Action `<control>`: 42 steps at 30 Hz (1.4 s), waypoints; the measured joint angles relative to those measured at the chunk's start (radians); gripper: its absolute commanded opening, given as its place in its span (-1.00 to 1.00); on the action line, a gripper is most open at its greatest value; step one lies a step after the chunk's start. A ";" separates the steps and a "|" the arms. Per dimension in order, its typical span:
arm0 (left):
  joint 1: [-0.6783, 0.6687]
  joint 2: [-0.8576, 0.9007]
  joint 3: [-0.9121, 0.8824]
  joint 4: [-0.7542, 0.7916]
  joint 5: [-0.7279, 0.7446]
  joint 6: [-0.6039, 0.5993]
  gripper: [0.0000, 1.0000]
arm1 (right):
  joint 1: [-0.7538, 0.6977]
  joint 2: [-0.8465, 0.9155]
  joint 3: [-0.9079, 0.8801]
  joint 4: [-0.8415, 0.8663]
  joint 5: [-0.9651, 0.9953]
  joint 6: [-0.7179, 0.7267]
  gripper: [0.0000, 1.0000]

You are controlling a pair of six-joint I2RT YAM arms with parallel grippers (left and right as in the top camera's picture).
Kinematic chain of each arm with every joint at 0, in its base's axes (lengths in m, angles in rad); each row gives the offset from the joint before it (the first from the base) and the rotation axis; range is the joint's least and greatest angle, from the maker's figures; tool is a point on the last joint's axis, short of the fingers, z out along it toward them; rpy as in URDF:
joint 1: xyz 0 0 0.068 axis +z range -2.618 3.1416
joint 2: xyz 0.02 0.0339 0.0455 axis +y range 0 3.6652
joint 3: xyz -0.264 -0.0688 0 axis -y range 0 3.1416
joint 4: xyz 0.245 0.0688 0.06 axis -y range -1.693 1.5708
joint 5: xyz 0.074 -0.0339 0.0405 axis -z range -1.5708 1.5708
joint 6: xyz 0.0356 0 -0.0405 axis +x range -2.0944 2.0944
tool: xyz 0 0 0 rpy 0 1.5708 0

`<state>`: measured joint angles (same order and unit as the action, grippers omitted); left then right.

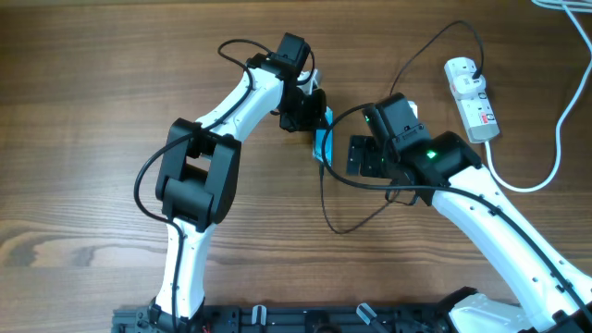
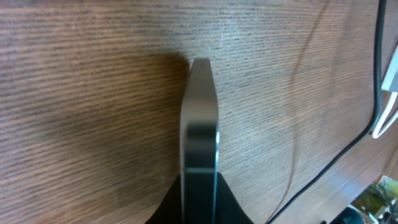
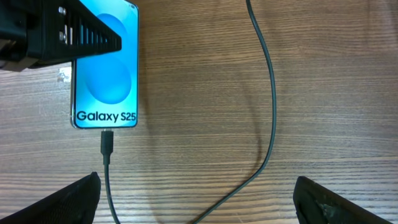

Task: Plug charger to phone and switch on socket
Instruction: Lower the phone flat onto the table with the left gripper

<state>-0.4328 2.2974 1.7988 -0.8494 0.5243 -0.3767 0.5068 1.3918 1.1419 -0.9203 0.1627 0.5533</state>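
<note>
The phone has a cyan screen marked "Galaxy S25" and stands on its long edge on the table; the overhead view shows it too. My left gripper is shut on it, and the left wrist view shows the phone edge-on between the jaws. The charger's black connector sits against the phone's bottom edge, seemingly in the port. Its thin cable loops over the table and runs up to the white socket. My right gripper is open and empty to the right of the phone.
The socket's thick white cord curves along the right side of the table. A slack loop of charger cable lies right of the phone. The left gripper's black finger covers the phone's top.
</note>
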 measured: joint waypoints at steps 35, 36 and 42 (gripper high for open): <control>-0.024 0.000 -0.050 0.082 -0.083 -0.029 -0.53 | 0.000 0.000 0.000 -0.007 0.000 0.000 0.98; -0.024 0.000 -0.050 0.079 -0.087 -0.029 -0.46 | 0.000 0.000 0.000 -0.007 0.000 0.000 0.99; -0.025 0.000 -0.050 0.057 -0.121 -0.033 -0.37 | 0.000 0.000 0.000 -0.008 0.000 0.000 1.00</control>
<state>-0.4580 2.2974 1.7489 -0.7925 0.4034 -0.4095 0.5068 1.3918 1.1419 -0.9279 0.1627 0.5533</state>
